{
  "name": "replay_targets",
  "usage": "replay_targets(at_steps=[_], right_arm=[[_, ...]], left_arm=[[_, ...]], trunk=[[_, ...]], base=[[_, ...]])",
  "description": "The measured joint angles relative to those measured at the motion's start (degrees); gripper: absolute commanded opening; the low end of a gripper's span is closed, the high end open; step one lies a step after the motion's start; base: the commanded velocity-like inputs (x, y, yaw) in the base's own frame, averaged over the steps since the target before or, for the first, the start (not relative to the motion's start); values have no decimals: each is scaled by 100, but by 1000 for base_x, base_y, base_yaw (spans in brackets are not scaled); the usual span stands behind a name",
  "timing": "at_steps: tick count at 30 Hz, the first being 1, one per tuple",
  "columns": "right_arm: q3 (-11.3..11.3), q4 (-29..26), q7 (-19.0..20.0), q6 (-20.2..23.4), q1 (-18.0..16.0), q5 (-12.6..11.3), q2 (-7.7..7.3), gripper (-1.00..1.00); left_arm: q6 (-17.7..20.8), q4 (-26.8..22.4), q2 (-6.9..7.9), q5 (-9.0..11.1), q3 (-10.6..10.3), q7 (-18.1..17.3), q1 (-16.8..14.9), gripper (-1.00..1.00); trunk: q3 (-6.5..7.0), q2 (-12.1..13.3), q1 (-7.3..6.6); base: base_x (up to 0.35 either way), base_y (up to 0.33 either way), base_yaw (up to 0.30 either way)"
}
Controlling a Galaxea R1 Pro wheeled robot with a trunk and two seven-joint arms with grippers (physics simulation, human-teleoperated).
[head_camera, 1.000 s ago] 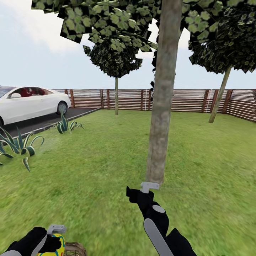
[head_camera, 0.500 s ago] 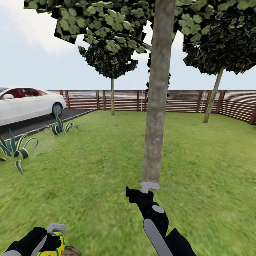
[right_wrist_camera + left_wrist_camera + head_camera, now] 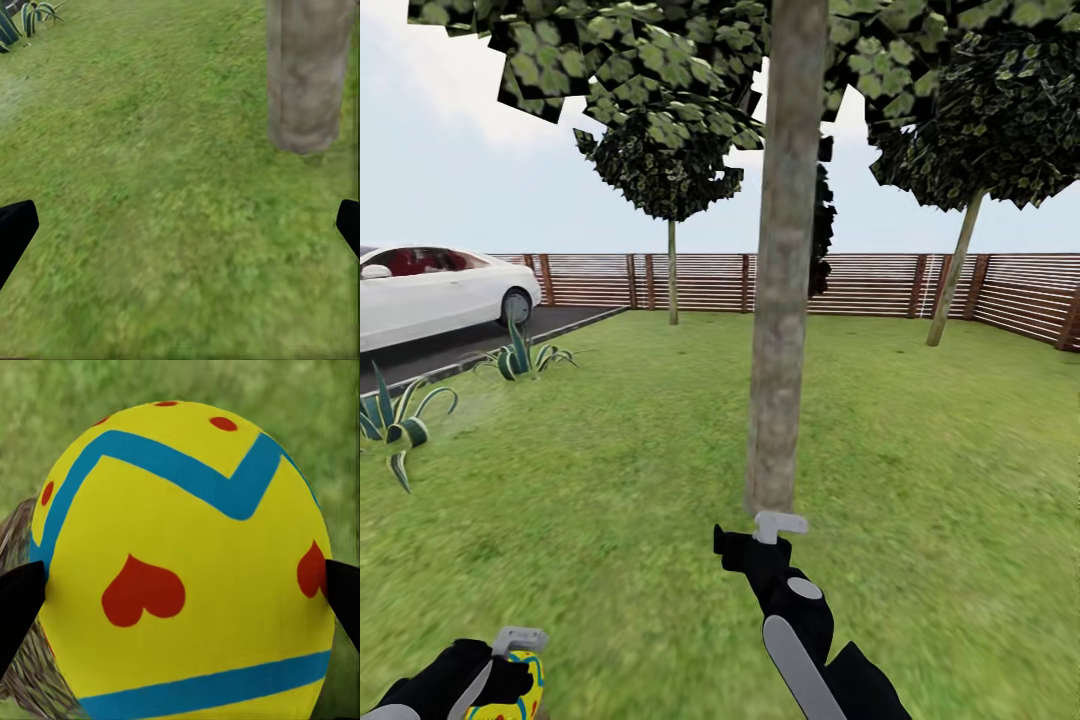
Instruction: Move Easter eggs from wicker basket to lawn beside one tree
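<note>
My left gripper [image 3: 512, 668] is at the lower left of the head view, shut on one yellow Easter egg [image 3: 510, 695] with blue zigzags and red marks. In the left wrist view that egg [image 3: 187, 547] sits between the dark fingertips [image 3: 19, 600], and a bit of the wicker basket [image 3: 19, 675] shows behind it. The thick grey-brown tree [image 3: 778, 300] rises from the lawn [image 3: 610, 480] straight ahead. My right gripper [image 3: 780, 523] hangs open and empty just in front of the trunk's base [image 3: 304, 82], over grass [image 3: 165, 210].
A white car [image 3: 430, 295] stands on the dark driveway at far left, with spiky striped plants [image 3: 520, 355] along its edge. Two thin-trunked trees [image 3: 672, 270] stand further back, in front of a brown slat fence [image 3: 880, 282]. Open grass lies on both sides of the trunk.
The whole view has shifted: the trunk now sits further left, and the basket has dropped out of the head view's bottom edge. Both arms keep their pose, the egg still held.
</note>
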Motion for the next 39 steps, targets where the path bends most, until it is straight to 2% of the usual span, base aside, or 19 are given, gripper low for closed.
replay_targets(at_steps=[5,10,18,39], right_arm=[[2,0,0,-2,0,0,3,100],[-5,0,0,-2,-2,0,-1,100],[-2,0,0,-2,1,0,-3,100],[-65,-1,0,-2,1,-36,-12,100]], left_arm=[[-30,0,-4,-4,-5,20,0,-100],[-90,0,-3,-4,-6,313,0,-100],[-153,8,-3,-6,-7,337,0,-100],[-286,11,-8,-7,-8,351,-2,-100]], trunk=[[0,0,0],[0,0,-1],[2,0,-1],[129,-1,-1]], base=[[138,-274,0],[166,-274,0],[177,-274,-22],[195,-259,-214]])
